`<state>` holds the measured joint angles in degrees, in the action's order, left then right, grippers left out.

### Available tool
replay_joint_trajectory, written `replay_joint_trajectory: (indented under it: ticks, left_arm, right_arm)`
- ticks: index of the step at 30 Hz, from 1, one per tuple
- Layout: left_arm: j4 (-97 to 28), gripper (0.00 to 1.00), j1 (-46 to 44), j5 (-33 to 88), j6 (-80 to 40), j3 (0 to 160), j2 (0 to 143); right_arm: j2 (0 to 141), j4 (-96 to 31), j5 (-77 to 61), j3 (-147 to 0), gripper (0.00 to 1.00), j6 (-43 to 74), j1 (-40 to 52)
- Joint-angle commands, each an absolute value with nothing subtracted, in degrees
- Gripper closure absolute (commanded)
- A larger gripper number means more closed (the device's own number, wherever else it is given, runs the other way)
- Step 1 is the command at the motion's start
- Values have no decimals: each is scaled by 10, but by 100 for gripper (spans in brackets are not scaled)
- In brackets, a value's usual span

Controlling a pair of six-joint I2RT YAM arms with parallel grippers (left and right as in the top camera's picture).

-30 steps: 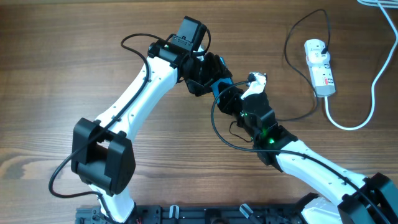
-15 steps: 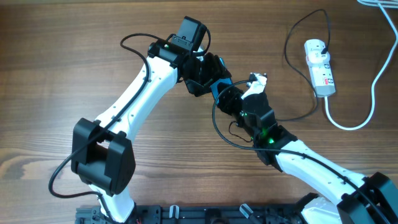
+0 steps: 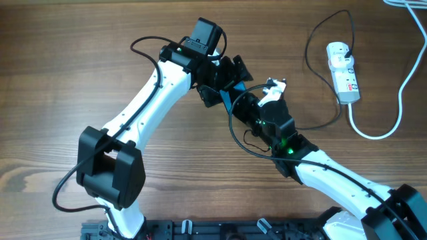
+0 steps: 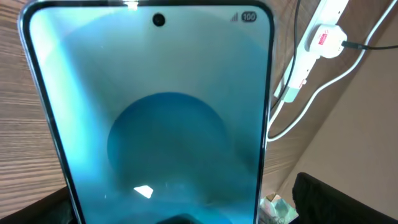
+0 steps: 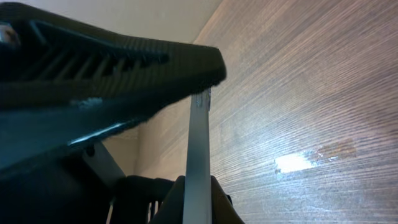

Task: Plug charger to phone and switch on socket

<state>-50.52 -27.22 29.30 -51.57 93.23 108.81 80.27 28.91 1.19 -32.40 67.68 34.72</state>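
Note:
The phone (image 4: pixel 155 124), with its cyan-blue screen, fills the left wrist view. In the overhead view only a blue sliver of it (image 3: pixel 225 99) shows between the two grippers. My right gripper (image 3: pixel 244 105) is shut on it, and the right wrist view shows the phone's thin grey edge (image 5: pixel 199 143) between the jaws (image 5: pixel 198 190). My left gripper (image 3: pixel 231 72) is open, with its fingers either side of the phone and a gap at the right finger (image 4: pixel 336 199). The charger's black cable (image 3: pixel 309 48) runs from the socket (image 3: pixel 342 72) towards my right arm. Its plug tip is hidden.
The socket's thick white cord (image 3: pixel 400 100) curves along the right edge of the table. The socket also shows at the top right of the left wrist view (image 4: pixel 323 37). Black robot cables loop beside both arms. Bare wood lies to the left.
My left gripper's fingers have spread. The right arm has hardly moved and keeps hold of the phone.

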Motion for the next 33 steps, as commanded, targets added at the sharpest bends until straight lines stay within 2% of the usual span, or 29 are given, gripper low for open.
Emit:
replay_joint_trajectory:
  ticks: [1, 4, 11, 18, 24, 27, 30, 33]
  left_arm:
    - [-504, 0, -225, 308, -494, 942, 1054]
    - [-524, 0, -179, 308, -453, 942, 1019]
    - [-641, 0, -48, 305, -389, 942, 929]
    - [-767, 0, 31, 244, -390, 942, 900]
    - [-812, 0, 32, 229, -390, 942, 900]
    - [-825, 0, 32, 252, -427, 942, 900]
    - [-819, 7, 21, 329, -461, 942, 900]
    - [-796, 15, -8, 336, -505, 942, 900]
  right_arm:
    - [795, 267, -3, -338, 96, 768, 337]
    - [795, 238, -53, -338, 96, 844, 307]
    - [795, 271, -315, -338, 96, 997, 214]
    - [795, 350, -471, -338, 95, 1112, 207]
    - [795, 437, -487, -338, 96, 1147, 207]
    - [795, 443, -480, -338, 95, 1187, 208]
    - [795, 422, -461, -338, 96, 1187, 208]
    - [798, 401, -438, -338, 96, 1187, 208]
